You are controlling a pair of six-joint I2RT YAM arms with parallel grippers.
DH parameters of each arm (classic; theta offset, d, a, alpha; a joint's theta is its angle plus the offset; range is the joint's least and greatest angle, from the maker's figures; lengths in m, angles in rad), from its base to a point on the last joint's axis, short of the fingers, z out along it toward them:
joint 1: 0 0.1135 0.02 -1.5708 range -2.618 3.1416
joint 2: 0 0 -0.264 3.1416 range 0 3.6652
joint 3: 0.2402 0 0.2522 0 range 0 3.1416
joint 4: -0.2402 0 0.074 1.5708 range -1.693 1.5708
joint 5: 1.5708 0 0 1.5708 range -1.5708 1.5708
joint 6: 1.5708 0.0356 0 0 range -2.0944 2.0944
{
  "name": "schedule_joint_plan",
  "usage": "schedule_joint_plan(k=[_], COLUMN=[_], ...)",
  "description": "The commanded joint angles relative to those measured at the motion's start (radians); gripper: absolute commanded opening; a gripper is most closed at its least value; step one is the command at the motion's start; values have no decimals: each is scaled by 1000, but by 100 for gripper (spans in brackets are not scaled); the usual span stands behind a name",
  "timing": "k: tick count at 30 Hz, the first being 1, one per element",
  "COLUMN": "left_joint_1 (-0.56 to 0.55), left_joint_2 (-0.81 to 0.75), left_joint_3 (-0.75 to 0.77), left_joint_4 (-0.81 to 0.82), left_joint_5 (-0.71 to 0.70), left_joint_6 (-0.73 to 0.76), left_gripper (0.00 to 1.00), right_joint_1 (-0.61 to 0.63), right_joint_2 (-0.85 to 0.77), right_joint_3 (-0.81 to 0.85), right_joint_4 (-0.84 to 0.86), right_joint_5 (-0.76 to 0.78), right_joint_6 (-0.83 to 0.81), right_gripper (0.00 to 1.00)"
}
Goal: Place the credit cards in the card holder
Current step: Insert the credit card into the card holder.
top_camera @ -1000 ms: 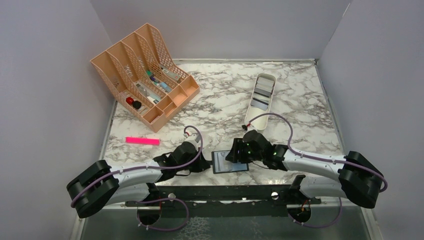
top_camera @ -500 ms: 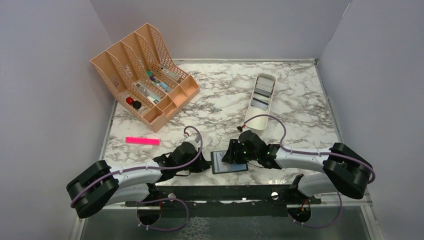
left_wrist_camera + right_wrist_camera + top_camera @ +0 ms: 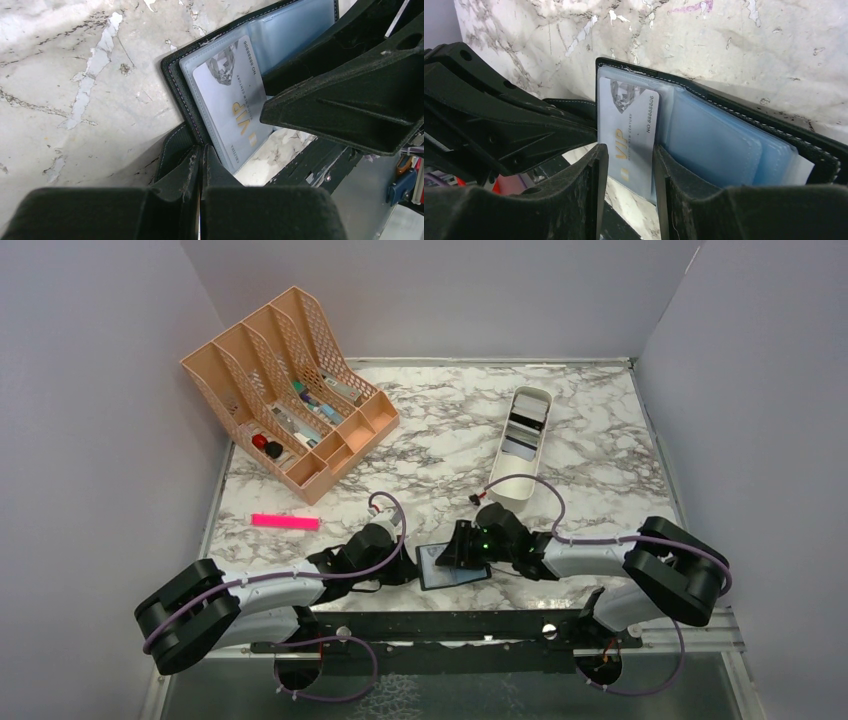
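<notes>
The right gripper (image 3: 626, 197) rests its part-open fingers over a pale grey plastic VIP card (image 3: 629, 142), which is already almost wholly inside a clear blue plastic sleeve of the black stitched leather card holder (image 3: 744, 122). The left gripper (image 3: 200, 165) is pinched tight on the holder's dark cover flap, pinning it open near the table's front edge.

To finish well, the card likely needs a straight, level push along the sleeve until it is seated. The sleeves look floppy and could buckle.

Further off, a white oblong tray (image 3: 524, 440) holds more cards on the glossy marble-patterned tabletop (image 3: 430, 440).
</notes>
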State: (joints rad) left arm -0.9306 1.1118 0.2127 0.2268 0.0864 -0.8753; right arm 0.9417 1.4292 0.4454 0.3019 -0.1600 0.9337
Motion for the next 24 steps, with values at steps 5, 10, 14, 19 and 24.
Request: schedule_joint_plan(k=[5,10,14,19,24], left_joint_1=[-2,-1,2,8,7], left_joint_2=[10,5,-5,-31,-73], left_joint_3=[27,63,90,119,170], left_joint_4=[-31,-80,-127,-173,-241], left_joint_5=[-27,-69,-89,-100,-125], left_joint_6=[25,19,21,21,44], left_gripper=[1,1,1,6,20], right_joint_1=[27,33,35,35,34], right_joint_2=[24,0,-40,-136,-260], right_joint_3=[-32,-27,-14,11,66], right_joint_4=[143,150,74,-78,-222], right_joint_5=[-54,-6,37,124,249], right_joint_6=[72,71,51,-7,-211], right_gripper=[37,38,42,47,51])
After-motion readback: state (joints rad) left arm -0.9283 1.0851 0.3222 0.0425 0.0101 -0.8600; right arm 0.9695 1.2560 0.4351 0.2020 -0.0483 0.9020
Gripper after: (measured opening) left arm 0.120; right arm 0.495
